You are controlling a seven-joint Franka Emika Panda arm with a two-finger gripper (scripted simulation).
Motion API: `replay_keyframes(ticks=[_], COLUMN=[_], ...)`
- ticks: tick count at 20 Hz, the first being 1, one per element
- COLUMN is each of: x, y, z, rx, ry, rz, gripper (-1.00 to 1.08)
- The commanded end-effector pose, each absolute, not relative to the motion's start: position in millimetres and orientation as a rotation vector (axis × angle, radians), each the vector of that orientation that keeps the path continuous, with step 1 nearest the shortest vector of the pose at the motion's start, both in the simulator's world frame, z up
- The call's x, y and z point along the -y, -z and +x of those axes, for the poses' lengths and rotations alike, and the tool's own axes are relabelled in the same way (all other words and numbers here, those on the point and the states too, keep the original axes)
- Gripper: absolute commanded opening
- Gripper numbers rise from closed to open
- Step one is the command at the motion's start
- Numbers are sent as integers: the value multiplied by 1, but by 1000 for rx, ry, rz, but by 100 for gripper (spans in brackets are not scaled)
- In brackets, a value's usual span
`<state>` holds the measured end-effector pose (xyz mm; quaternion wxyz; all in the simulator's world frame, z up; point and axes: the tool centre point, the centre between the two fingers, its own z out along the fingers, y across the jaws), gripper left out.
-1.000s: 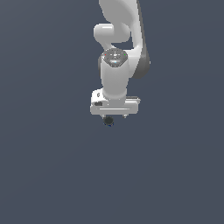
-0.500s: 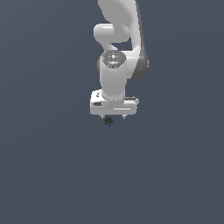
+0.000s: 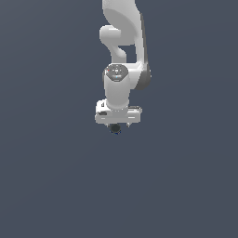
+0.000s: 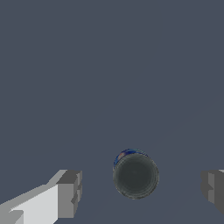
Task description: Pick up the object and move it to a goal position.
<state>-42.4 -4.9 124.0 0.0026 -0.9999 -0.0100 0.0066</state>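
Little has moved since a second ago: the arm has shifted slightly, bringing the wrist a little lower. Pincer (image 3: 115,126) hangs mid-frame, released, fingers (image 4: 69,194) spread well apart. Dark lump (image 4: 135,175) lies between them, touching neither; it probably rests on the grey worktop (image 3: 56,186), directly beneath the arm (image 3: 122,83).

You see the object (image 4: 135,176) between the spread jaws, touching neither; in the exterior view it sits just under the gripper (image 3: 117,124), centre frame.
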Motion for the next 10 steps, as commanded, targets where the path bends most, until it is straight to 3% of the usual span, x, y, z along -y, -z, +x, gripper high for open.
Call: replay_keyframes(ticks=[1,10], x=[9,18], y=[-108,-72], z=[-53,-84], rx=[36,49], ry=[-16,-3], rz=[-3137,-3140], gripper=[100,100])
